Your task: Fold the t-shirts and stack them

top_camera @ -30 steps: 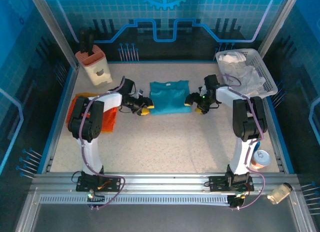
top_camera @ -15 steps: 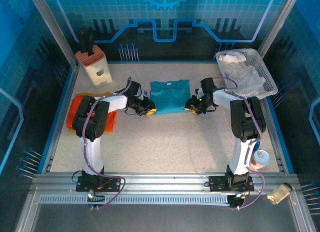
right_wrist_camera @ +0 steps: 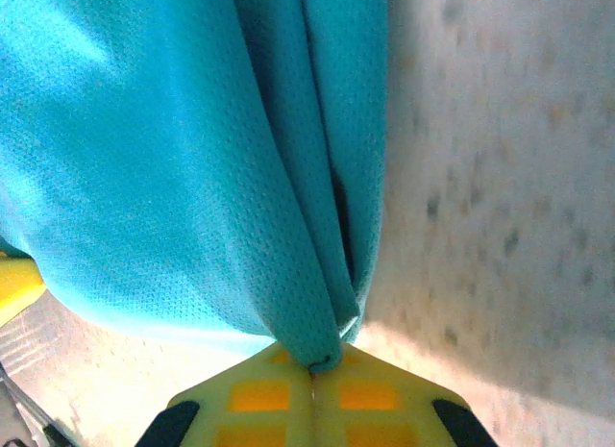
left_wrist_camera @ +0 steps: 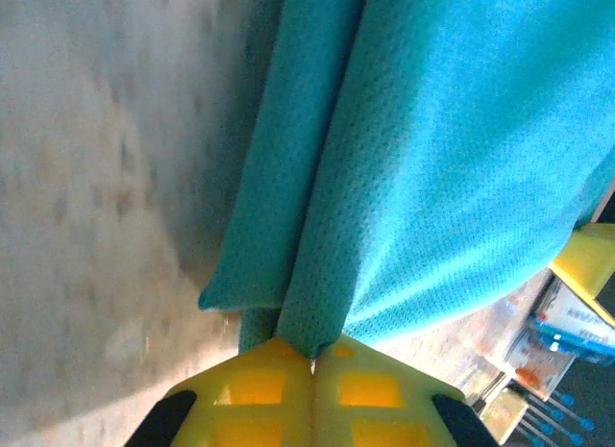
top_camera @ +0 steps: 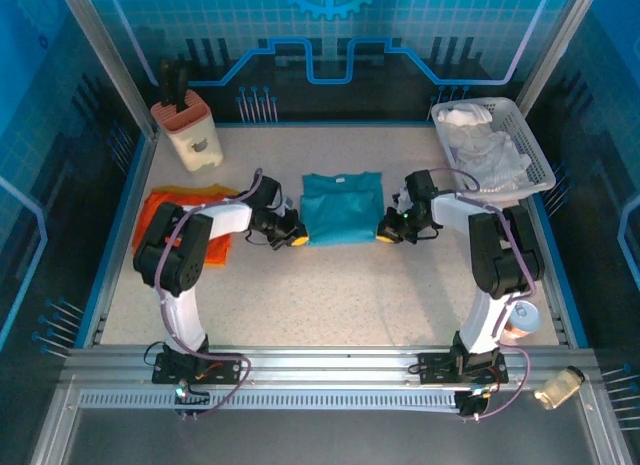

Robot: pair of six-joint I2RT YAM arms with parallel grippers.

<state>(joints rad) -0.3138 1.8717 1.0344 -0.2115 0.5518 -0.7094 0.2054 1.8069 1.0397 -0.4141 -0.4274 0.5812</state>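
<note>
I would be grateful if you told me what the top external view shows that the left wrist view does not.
Top external: the bright orange cloth shirt lying at the left of the table, the white plastic laundry basket and the beige block holding black handles. Left wrist: the mesh weave of the plain teal cloth shirt, its edge gathered into the shut yellow left claw. Both: the teal shirt, the left claw and the speckled table.

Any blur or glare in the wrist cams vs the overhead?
Left wrist: teal shirt weave sharp, table smeared. Right wrist: table washed out bright along the bottom, speckles soft. Top external: sharp, table evenly lit, no glare.
</note>
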